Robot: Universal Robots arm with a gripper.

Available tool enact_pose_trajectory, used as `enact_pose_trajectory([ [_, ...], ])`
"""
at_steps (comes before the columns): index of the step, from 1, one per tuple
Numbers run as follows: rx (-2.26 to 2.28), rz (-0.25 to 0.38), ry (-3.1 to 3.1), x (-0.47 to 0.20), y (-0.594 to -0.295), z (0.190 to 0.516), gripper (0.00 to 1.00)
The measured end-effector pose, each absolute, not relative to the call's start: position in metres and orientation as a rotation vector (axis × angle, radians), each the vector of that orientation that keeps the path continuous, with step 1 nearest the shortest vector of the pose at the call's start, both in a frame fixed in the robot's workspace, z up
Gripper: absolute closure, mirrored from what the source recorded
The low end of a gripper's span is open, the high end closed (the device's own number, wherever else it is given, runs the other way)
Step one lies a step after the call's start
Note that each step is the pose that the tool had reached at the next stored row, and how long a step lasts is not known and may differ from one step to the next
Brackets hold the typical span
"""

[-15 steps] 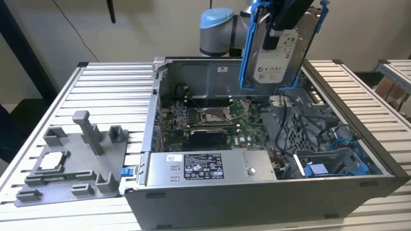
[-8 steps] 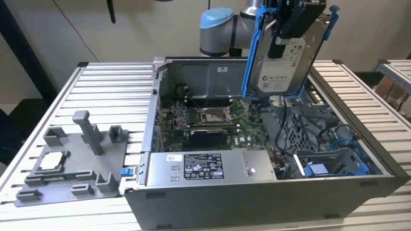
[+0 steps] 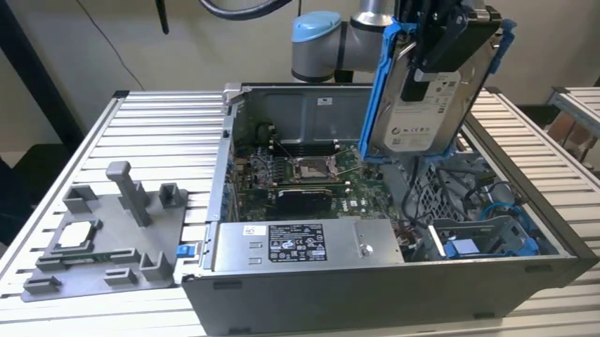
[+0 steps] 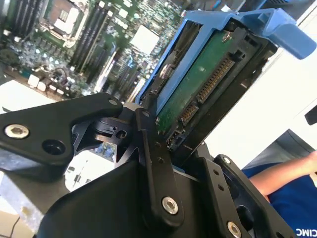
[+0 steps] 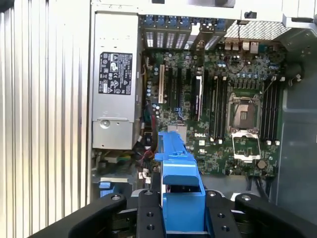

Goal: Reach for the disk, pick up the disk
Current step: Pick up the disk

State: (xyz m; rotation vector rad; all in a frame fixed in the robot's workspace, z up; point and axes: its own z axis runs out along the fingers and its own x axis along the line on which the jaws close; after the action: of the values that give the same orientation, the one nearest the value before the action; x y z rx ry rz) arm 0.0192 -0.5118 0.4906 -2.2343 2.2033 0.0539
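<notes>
In the exterior view the disk (image 3: 420, 112), a silver hard drive with a white label in a blue frame, hangs tilted above the right side of the open computer case (image 3: 375, 288). My gripper (image 3: 440, 43) is shut on its upper end from above. The second wrist view shows the disk's (image 4: 200, 87) green circuit board and connector, with a black finger (image 4: 153, 153) pressed on its edge. The first wrist view shows the blue frame (image 5: 179, 173) held between the black fingers (image 5: 147, 214), above the motherboard (image 5: 218, 109).
The case lies open on a slatted table (image 3: 150, 126), with a power supply (image 3: 300, 242) at the front and a blue bracket (image 3: 468, 247) in the right bay. A grey fixture (image 3: 103, 239) holding a silver chip (image 3: 75, 234) sits on the exterior view's left. A person's arm (image 4: 277, 183) is nearby.
</notes>
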Motion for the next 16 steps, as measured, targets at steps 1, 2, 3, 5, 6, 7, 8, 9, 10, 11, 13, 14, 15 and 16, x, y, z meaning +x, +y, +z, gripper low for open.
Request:
enact_pose_trajectory([
  [1, -2.234, 0.054, 2.203, 0.019, -0.516, 0.49, 1.0],
  [2, -2.234, 0.054, 2.203, 0.019, -0.52, 0.491, 1.0],
  [3, -2.234, 0.054, 2.203, 0.019, -0.525, 0.49, 1.0],
  [5, -2.234, 0.054, 2.203, 0.019, -0.533, 0.49, 1.0],
  [6, -2.234, 0.054, 2.203, 0.019, -0.537, 0.49, 1.0],
  [7, -2.234, 0.054, 2.204, 0.019, -0.541, 0.49, 1.0],
  [8, -2.234, 0.054, 2.204, 0.019, -0.545, 0.49, 1.0],
  [9, -2.234, 0.054, 2.204, 0.019, -0.549, 0.49, 1.0],
  [10, -2.234, 0.054, 2.204, 0.019, -0.553, 0.49, 1.0],
  [11, -2.233, 0.054, 2.204, 0.019, -0.557, 0.49, 1.0],
  [13, -2.232, 0.054, 2.206, 0.019, -0.562, 0.49, 1.0],
  [14, -2.229, 0.054, 2.209, 0.019, -0.564, 0.49, 1.0],
  [15, -2.223, 0.054, 2.214, 0.019, -0.565, 0.49, 1.0],
  [16, -2.218, 0.054, 2.22, 0.019, -0.565, 0.489, 1.0],
])
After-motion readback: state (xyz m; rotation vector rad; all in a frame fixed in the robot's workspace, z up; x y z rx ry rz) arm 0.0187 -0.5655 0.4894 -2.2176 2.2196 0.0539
